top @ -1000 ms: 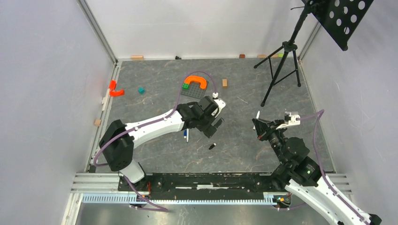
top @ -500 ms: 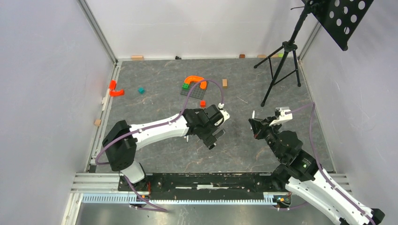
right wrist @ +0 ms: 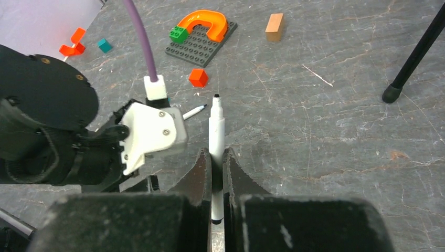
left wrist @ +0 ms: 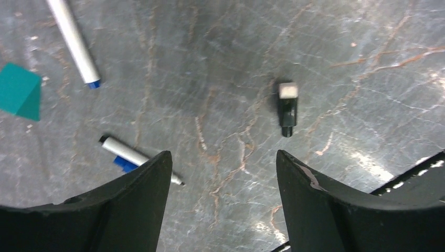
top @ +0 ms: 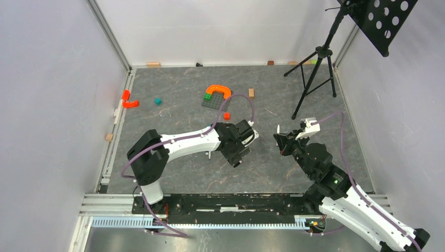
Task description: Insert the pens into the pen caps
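Overhead, a grey marbled desk (top: 168,113) carries a dark studded baseplate (top: 216,101) with an orange arch (top: 219,90) on it, and every place below is given from that baseplate. A small red brick (top: 226,116) sits just off its near edge.

Further toward the near side of the baseplate, the left end effector (top: 239,153) hangs low over the desk. Its wrist camera shows its black fingers (left wrist: 139,202) standing wide apart with nothing between them. Below it lies a black pen cap (left wrist: 286,111), flat on the desk with a pale end turned away from the camera. The cap rests just beyond one fingertip and touches neither finger.

Two loose pens lie in that same patch near the baseplate, on the other side of the cap. A blue-tipped pen (left wrist: 73,39) lies well apart from the cap. A second pen (left wrist: 134,156) is partly hidden behind the other finger, with a blue piece against it.

The right end effector (top: 279,142) is also on the near side of the baseplate, off toward the right arm's side. It is clamped tight on a white pen (right wrist: 216,131), which is raised off the desk. The pen's dark tip points toward the baseplate.

Beyond the baseplate on that side stand a wooden block (right wrist: 274,26) and a black tripod leg (right wrist: 414,55).
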Available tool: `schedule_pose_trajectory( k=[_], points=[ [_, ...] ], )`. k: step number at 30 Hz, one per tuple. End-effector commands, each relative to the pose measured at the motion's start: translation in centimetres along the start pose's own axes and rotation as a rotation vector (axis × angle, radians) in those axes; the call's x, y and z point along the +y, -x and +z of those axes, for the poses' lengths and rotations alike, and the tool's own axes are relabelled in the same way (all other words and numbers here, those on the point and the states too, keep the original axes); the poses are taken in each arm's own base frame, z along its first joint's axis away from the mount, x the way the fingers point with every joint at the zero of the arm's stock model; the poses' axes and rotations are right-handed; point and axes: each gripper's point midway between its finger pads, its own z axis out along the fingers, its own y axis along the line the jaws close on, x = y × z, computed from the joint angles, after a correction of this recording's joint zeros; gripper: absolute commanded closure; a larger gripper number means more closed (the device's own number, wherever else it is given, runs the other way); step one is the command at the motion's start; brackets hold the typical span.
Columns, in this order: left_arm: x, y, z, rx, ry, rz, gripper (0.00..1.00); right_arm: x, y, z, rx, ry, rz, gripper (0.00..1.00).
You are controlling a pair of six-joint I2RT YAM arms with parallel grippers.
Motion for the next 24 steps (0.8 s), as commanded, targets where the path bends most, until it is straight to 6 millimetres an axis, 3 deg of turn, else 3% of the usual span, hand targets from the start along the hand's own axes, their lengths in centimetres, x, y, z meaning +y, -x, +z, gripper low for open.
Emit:
schedule_pose_trajectory(
  k=[1,6,9,14,24],
  points=[
    [-2.5,2.2,-0.5,-0.044,-0.136,0.033,0.22,0.3,1.8,-0.6,-0.056,0.013,0.002,1.0],
    [-4.7,2.4,-0.7,-0.047,-0.203,0.033,0.24,-0.8,2.6,-1.9,-0.088,-0.025,0.007,1.0],
    [-5.4,1.9,0.1,-0.024,-0.193,0.056,0.28,-1.5,3.0,-2.5,-0.099,-0.052,0.005,1.0],
    [-5.4,1.5,1.7,0.0,-0.141,0.071,0.39,-1.9,3.6,-3.1,-0.125,-0.06,0.016,1.0],
    [-5.6,2.3,3.3,0.001,-0.109,0.068,0.48,-1.8,3.4,-3.3,-0.121,-0.05,0.022,1.0]
  ],
)
